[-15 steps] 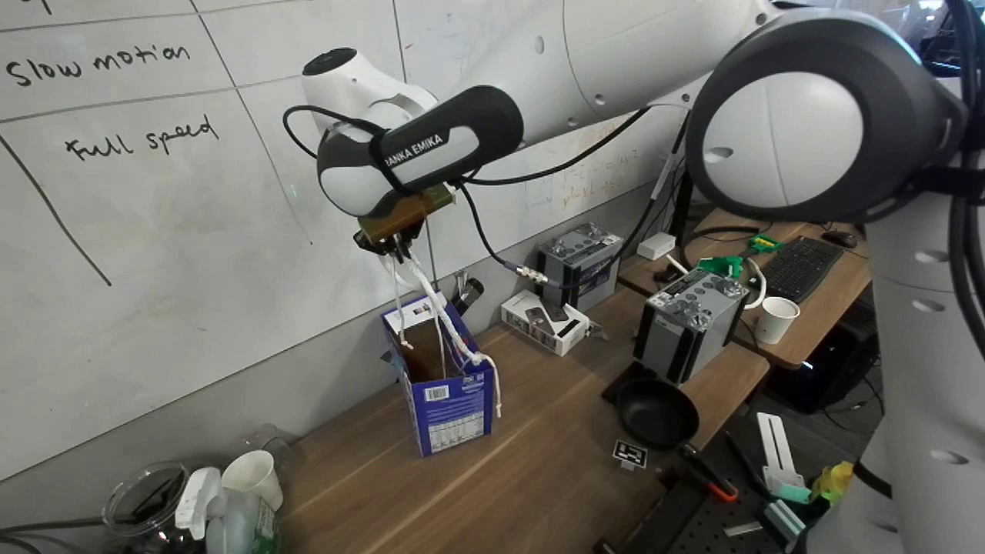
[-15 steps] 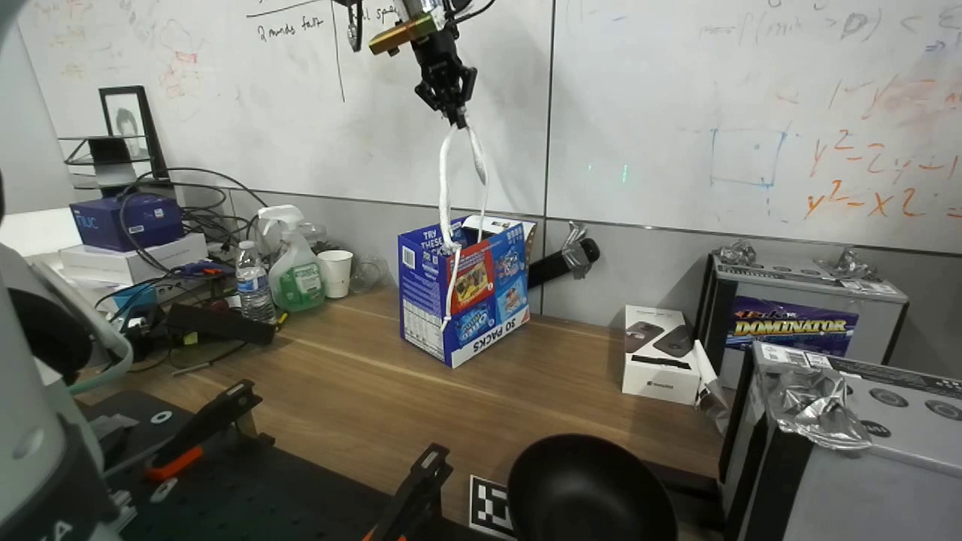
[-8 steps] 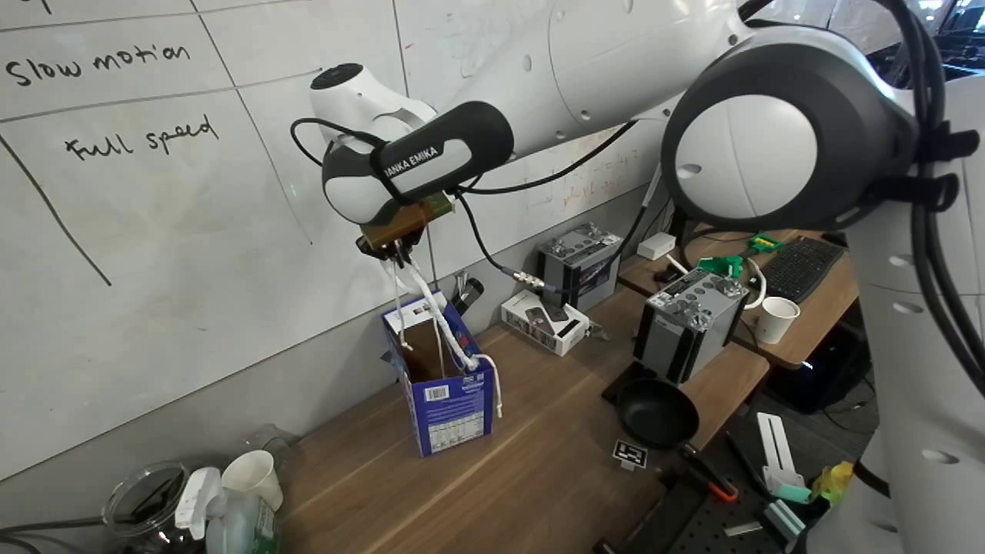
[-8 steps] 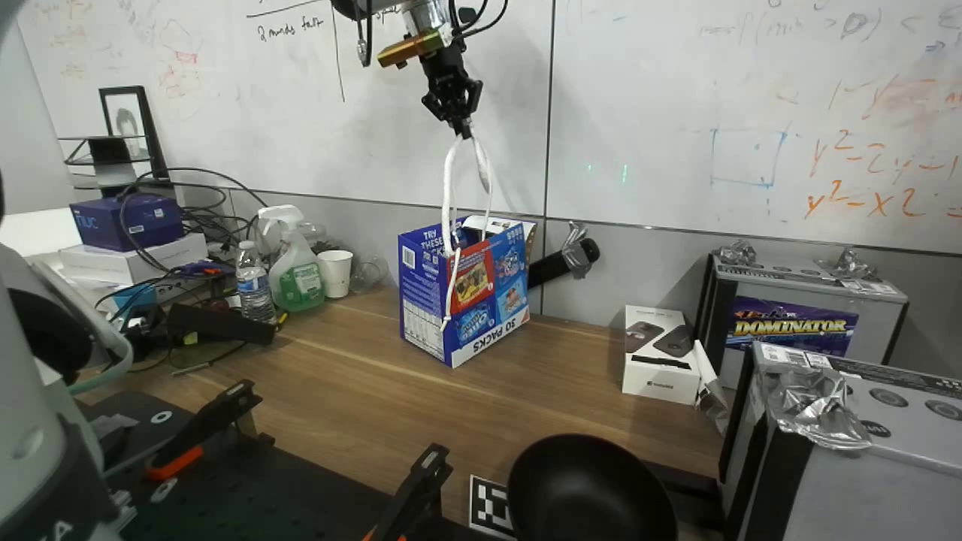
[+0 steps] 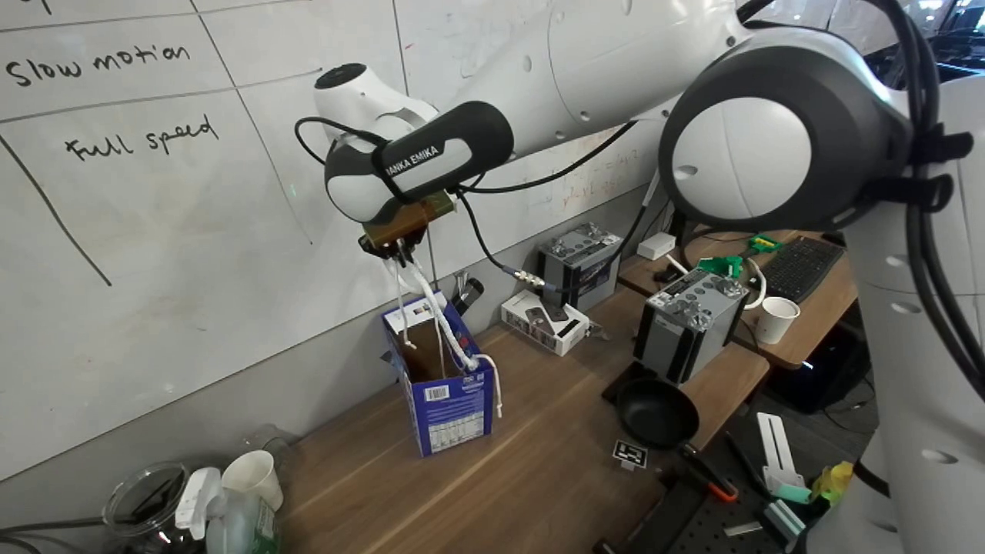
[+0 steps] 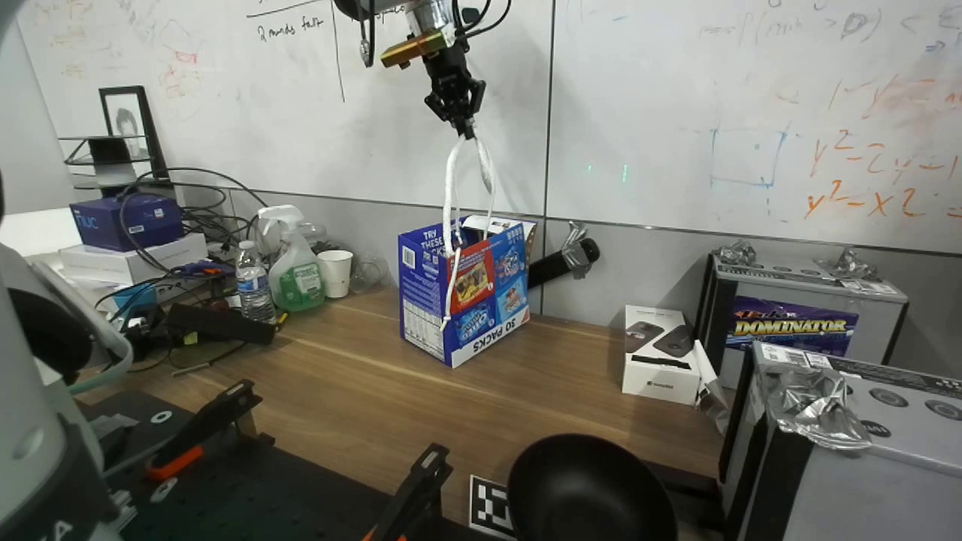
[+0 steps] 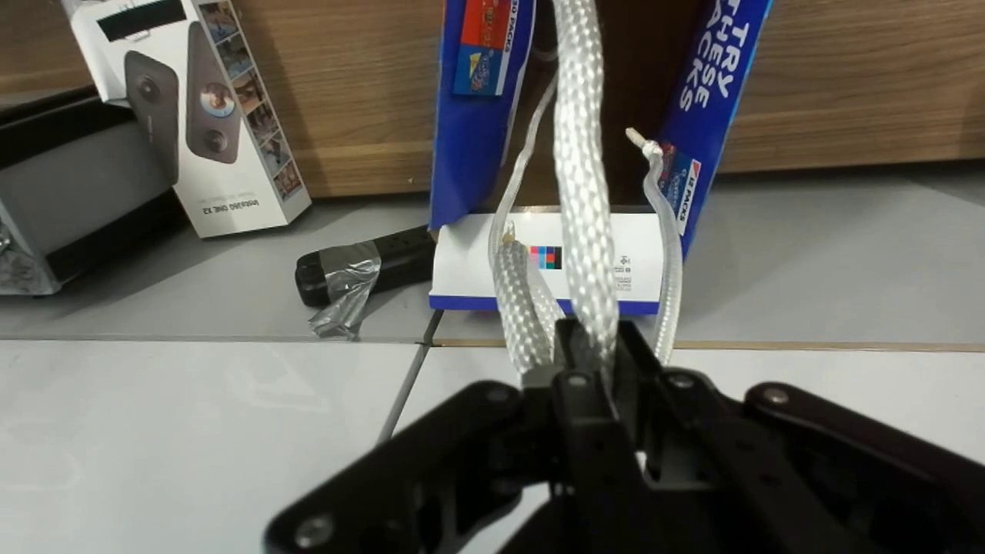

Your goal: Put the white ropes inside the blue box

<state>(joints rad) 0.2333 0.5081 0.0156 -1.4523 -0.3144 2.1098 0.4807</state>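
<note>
Pincer (image 5: 400,254), in an exterior view: pinched narrow on the white ropes (image 5: 435,302), high over the work surface.
Blue box (image 5: 454,408): stands below the pincer, mouth up, with strands hanging from the grip over or into that mouth; depth hard to tell.
White ropes, done: lifting and bringing above the box, by the look of it; letting go not yet done.
Wooden table (image 5: 531,462): spreads well below the pincer, bearing a black pan (image 5: 658,413), a white carton (image 5: 545,323) and a grey block (image 5: 685,331).

Loose tail (image 6: 450,289), in an exterior view: hangs below the pincer but outside the box, down the printed face, apparently laid across the rim.
White ropes, left: probably clearing that tail over the rim, sinking the rest deeper, then releasing.
Whiteboard (image 6: 646,98): rises behind the pincer, marked with handwriting in several colours.
Spray bottle (image 6: 297,274): stands lower than the pincer and off to one side, between a water bottle (image 6: 255,285) and a paper cup (image 6: 335,273).

Thick strand (image 7: 581,138), in the wrist view: runs from the pincer's hold towards the box mouth.
Knotted end (image 7: 651,148): dangles ahead of the pincer, near a side wall of the box; above or below rim level, unclear.
Taped black bar (image 7: 377,265): juts out beside the box, ahead of the pincer and to one side, against the grey lower wall (image 7: 816,261).
</note>
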